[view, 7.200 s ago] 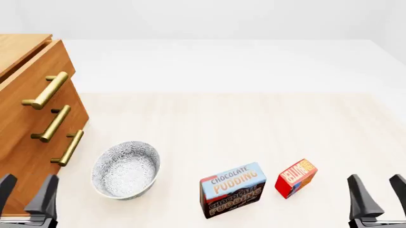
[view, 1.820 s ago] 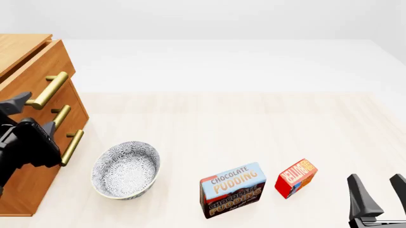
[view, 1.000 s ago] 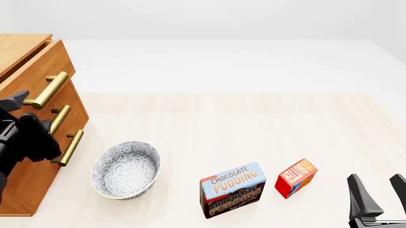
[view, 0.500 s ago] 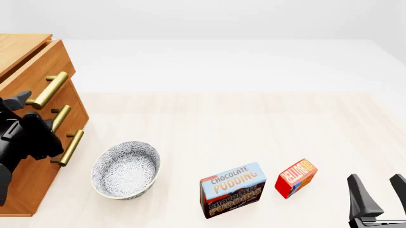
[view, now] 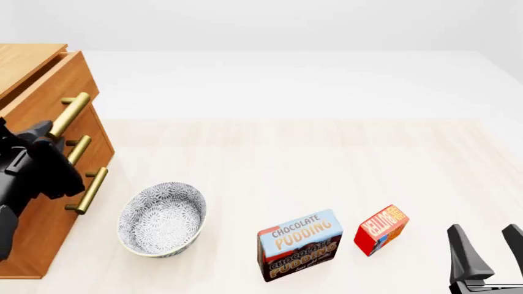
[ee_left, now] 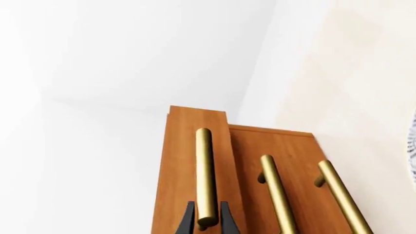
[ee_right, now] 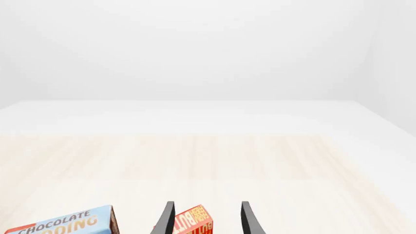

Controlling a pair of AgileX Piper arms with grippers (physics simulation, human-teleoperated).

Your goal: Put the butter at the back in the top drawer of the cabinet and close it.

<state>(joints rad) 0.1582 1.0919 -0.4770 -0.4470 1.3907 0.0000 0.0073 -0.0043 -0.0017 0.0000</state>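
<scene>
The left arm's matte black, blocky pincer [view: 39,136] has a bulky angular housing with hard facets and dark grey edges, narrowing to two slim, tapered black fingers [ee_left: 188,220]. The right arm's matching black pincer [view: 490,248] shows two flat, blade-like fingers [ee_right: 167,219] with slanted tips rising from a dark base bar.

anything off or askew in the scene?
Nothing stands out. Butter, pudding box and bowl sit upright on the table; nothing looks spilled or damaged. The left gripper straddles the top drawer's handle, as the task needs.
</scene>
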